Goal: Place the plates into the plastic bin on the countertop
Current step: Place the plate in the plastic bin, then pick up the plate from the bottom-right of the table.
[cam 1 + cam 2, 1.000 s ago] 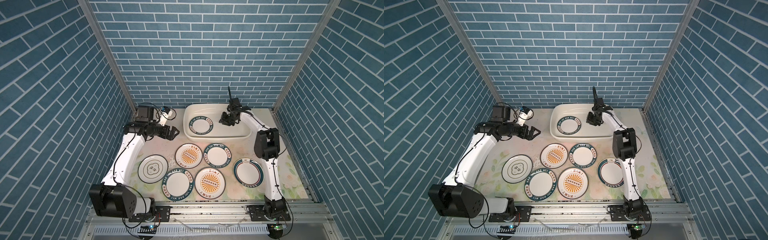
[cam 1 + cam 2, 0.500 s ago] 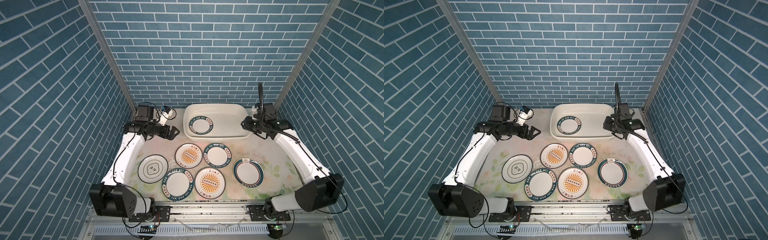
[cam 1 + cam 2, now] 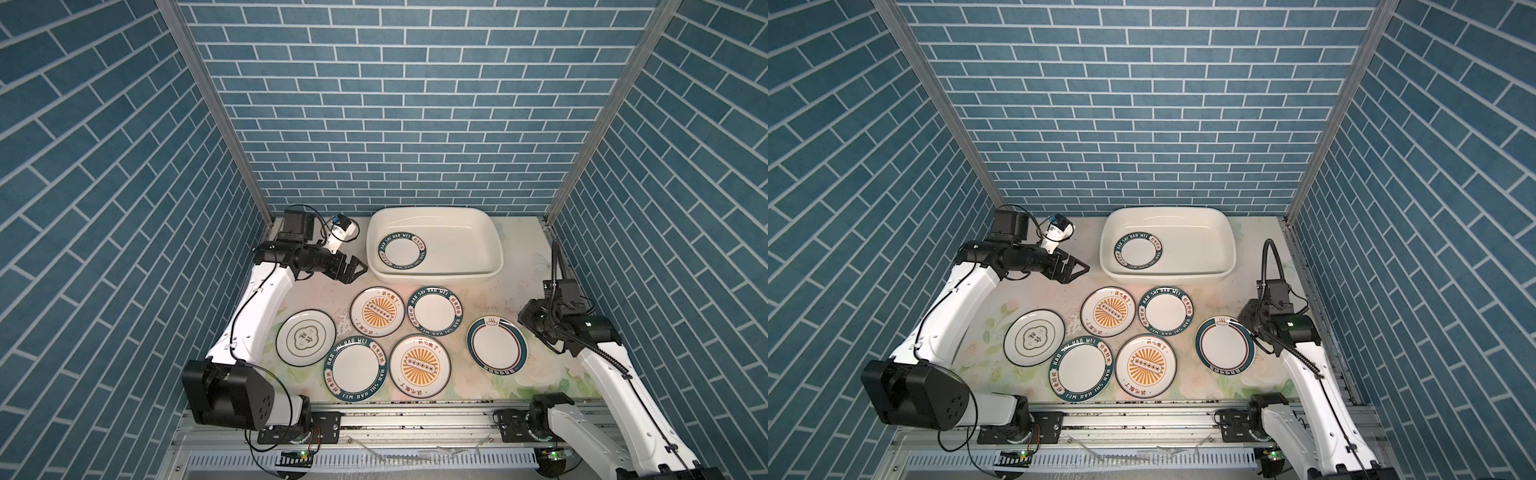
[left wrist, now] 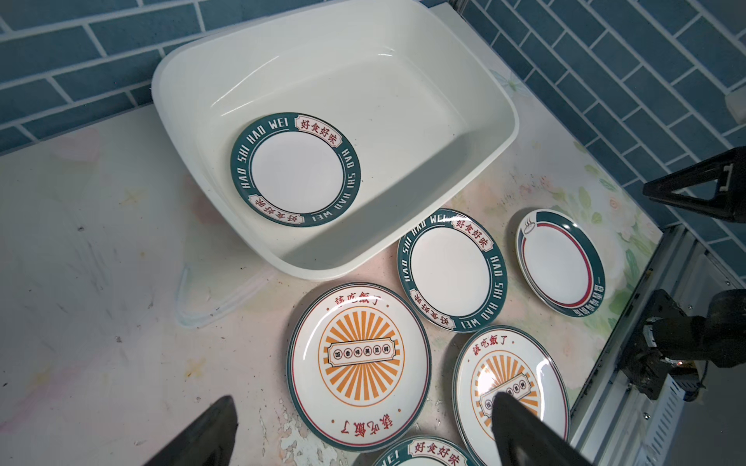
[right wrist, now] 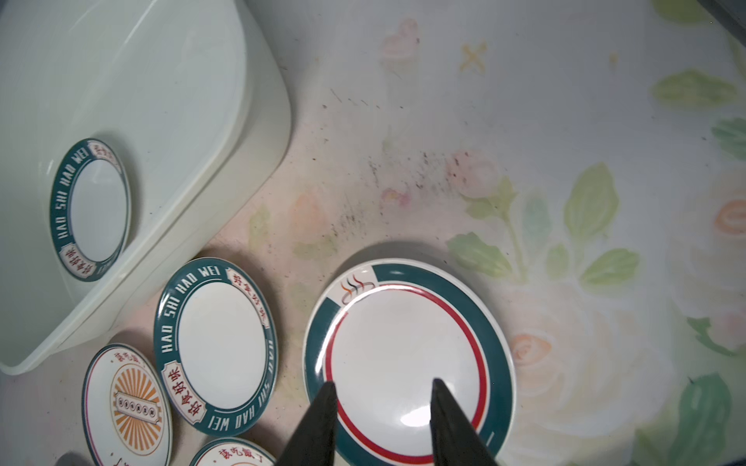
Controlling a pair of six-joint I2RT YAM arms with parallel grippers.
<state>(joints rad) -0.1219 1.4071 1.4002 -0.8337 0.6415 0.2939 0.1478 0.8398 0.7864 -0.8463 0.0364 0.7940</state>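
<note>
**One teal-lettered plate [image 3: 402, 254] in the plastic bin [image 3: 457, 245], six on the countertop [image 3: 519, 282]**

There are seven plates in all. The teal-lettered plate lies flat inside the plastic bin, toward its left end. The other six lie flat in front of the bin:
- two more teal-lettered plates [image 3: 435, 314] [image 3: 355, 369]
- two sunburst plates [image 3: 377, 312] [image 3: 419, 365]
- one red-ringed plate [image 3: 497, 345] off the bin's right front corner
- one cloud-emblem plate [image 3: 306, 337] off its left front corner

There are two grippers. The left gripper [image 3: 357, 271] hovers just left of the bin, jaws spread wide and empty. The right gripper [image 5: 382, 383] is over the red-ringed plate, jaws partly apart and gripping nothing.

The countertop is pale with faded flowers and leaves, and is scuffed beside the bin. Blue brick-pattern walls [image 3: 399, 104] enclose three sides.
</note>
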